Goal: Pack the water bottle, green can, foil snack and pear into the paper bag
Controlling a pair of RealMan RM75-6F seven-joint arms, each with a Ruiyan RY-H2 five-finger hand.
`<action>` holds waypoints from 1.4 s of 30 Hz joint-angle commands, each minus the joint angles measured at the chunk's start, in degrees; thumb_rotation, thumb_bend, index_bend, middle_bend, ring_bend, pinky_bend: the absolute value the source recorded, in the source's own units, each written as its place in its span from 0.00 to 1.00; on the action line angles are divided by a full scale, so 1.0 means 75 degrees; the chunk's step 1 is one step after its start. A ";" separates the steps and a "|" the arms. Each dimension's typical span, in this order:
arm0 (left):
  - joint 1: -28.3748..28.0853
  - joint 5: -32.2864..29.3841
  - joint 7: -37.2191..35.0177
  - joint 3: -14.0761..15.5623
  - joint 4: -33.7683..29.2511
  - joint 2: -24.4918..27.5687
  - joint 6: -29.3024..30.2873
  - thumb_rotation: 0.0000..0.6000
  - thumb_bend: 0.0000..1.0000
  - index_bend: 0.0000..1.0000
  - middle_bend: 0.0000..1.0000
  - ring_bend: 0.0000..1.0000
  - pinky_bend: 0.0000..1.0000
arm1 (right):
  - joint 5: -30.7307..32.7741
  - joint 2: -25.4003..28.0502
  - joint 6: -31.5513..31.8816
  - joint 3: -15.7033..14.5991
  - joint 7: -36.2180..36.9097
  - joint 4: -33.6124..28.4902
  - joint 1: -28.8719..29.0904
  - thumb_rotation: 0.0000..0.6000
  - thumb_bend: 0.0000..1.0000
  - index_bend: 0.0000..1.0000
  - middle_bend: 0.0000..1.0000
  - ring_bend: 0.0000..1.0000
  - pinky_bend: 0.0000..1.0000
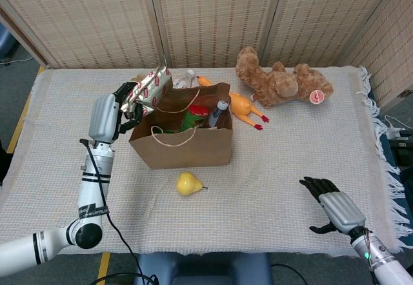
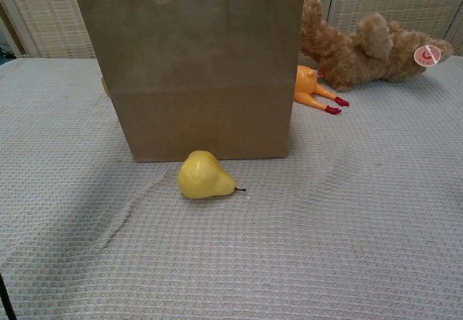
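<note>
My left robot hand point(image 1: 110, 117) has a pale grey back plate and black fingers point(image 1: 124, 90). Its forearm is a silver-grey tube with dark bands, a thin black cable running down beside it to a round black joint cap. My right robot hand point(image 1: 332, 209) matches: ribbed grey back, black fingers, a small green light at the wrist.
</note>
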 commanded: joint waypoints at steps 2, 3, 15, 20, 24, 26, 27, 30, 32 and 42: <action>-0.0131 0.0263 0.0144 0.0523 -0.0037 0.0145 -0.0313 1.00 0.69 0.69 0.84 0.73 0.84 | 0.0040 0.0015 -0.0064 0.0007 0.0052 0.0032 0.0030 1.00 0.02 0.00 0.00 0.00 0.00; -0.0142 0.0353 0.0136 0.0632 -0.0048 0.0139 -0.0330 1.00 0.68 0.68 0.84 0.73 0.83 | 0.0035 0.0016 -0.0071 0.0006 0.0052 0.0028 0.0034 1.00 0.02 0.00 0.00 0.00 0.00; -0.0539 0.0459 0.0345 0.1221 -0.0175 -0.0103 -0.0442 1.00 0.42 0.07 0.10 0.10 0.30 | -0.0005 0.0001 -0.0027 -0.0011 -0.0027 -0.0006 0.0018 1.00 0.02 0.00 0.00 0.00 0.00; -0.0607 0.0216 0.0365 0.1208 -0.0227 -0.0172 -0.0312 1.00 0.41 0.00 0.00 0.01 0.23 | -0.0015 0.0007 -0.0039 -0.0012 0.0001 0.0006 0.0027 1.00 0.02 0.00 0.00 0.00 0.00; -0.0556 0.0246 0.0229 0.1179 -0.0259 -0.0152 -0.0091 1.00 0.41 0.00 0.00 0.00 0.23 | -0.0021 0.0004 -0.0045 -0.0015 0.0022 0.0025 0.0029 1.00 0.02 0.00 0.00 0.00 0.00; -0.0472 0.0311 0.0050 0.1090 -0.0249 -0.0118 0.0123 1.00 0.41 0.00 0.00 0.01 0.23 | -0.0022 0.0003 -0.0048 -0.0018 0.0027 0.0037 0.0028 1.00 0.02 0.00 0.00 0.00 0.00; -0.0406 0.0311 -0.0075 0.1019 -0.0264 -0.0066 0.0232 1.00 0.41 0.00 0.00 0.01 0.23 | -0.0022 -0.0001 -0.0049 -0.0020 0.0024 0.0043 0.0028 1.00 0.02 0.00 0.00 0.00 0.00; -0.0161 0.0237 -0.0553 0.0771 -0.0430 0.0128 0.0503 1.00 0.42 0.00 0.00 0.01 0.23 | -0.0037 -0.0010 -0.0042 -0.0030 0.0002 0.0045 0.0022 1.00 0.02 0.00 0.00 0.00 0.00; 0.0101 0.0168 -0.0891 0.0651 -0.0670 0.0364 0.0662 1.00 0.44 0.00 0.00 0.01 0.23 | -0.0038 -0.0017 -0.0025 -0.0030 -0.0008 0.0045 0.0013 1.00 0.02 0.00 0.00 0.00 0.00; 0.2058 0.0817 -0.2537 0.1026 -0.1303 0.2213 0.1275 1.00 0.64 0.08 0.08 0.04 0.23 | -0.0041 -0.0053 0.0026 -0.0048 -0.0104 0.0035 -0.0021 1.00 0.02 0.00 0.00 0.00 0.00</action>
